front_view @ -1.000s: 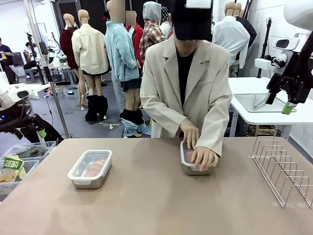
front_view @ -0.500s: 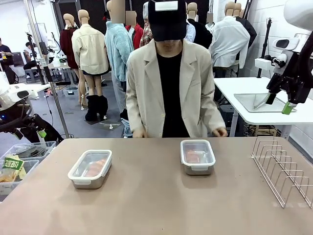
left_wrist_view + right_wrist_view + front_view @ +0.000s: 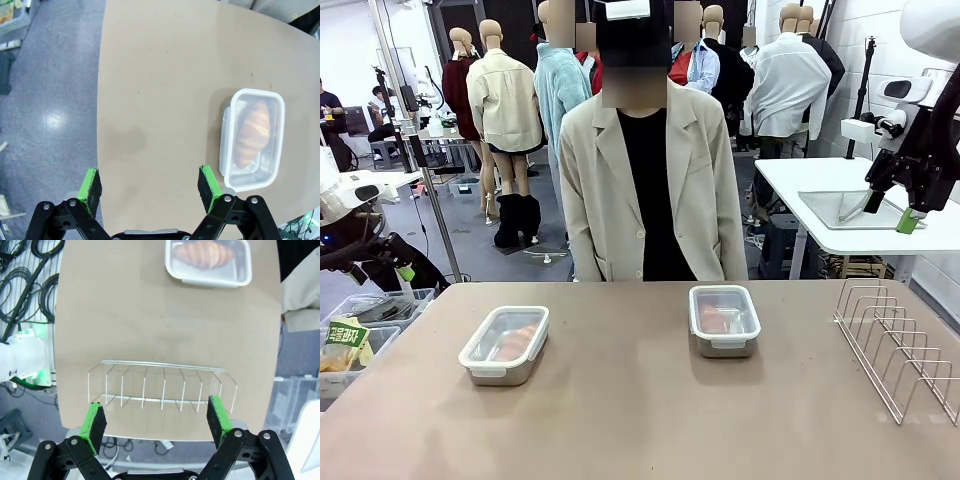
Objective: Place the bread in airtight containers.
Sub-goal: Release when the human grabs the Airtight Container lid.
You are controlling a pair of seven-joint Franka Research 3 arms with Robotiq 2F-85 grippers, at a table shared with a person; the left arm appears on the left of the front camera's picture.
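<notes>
A: Where's your bread?
B: One roll inside each lidded container, left (image 3: 505,344) and right (image 3: 724,319), on the table (image 3: 640,420)

A: Your end effectors?
B: Left end effector (image 3: 150,185) and right end effector (image 3: 157,420) both gape wide, empty

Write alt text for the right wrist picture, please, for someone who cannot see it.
A lidded steel container holding a golden croissant roll sits at the table's far end. Nearer, a wire rack stands by the table edge, with the open right gripper above it.
</notes>
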